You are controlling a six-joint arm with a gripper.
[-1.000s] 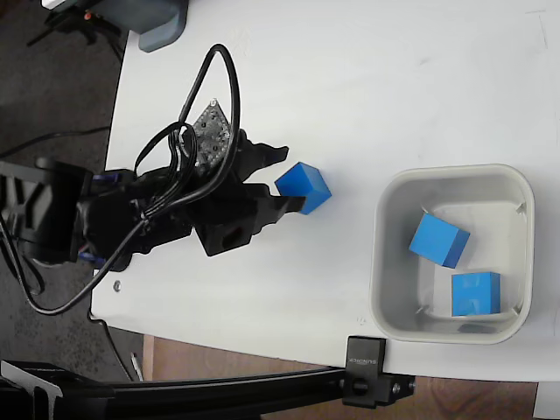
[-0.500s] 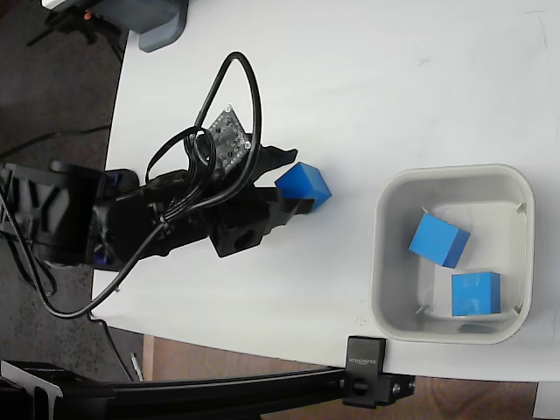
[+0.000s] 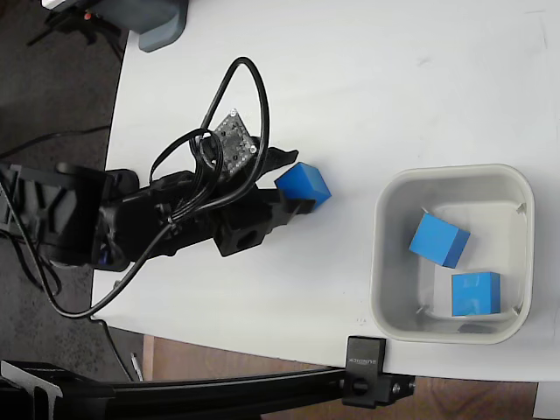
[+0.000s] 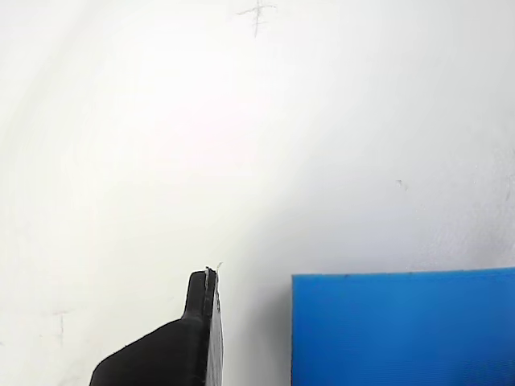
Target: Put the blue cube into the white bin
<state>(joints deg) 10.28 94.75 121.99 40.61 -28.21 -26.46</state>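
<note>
White table [image 3: 367, 79] fills the scene as the end effector [image 3: 295, 181] straddles the blue cube [image 3: 304, 185], jaws apart, a gap showing beside one finger [image 4: 201, 322]. Closing squarely on opposite faces should come before lifting toward the white bin [image 3: 385, 262] beyond its tips.
</note>
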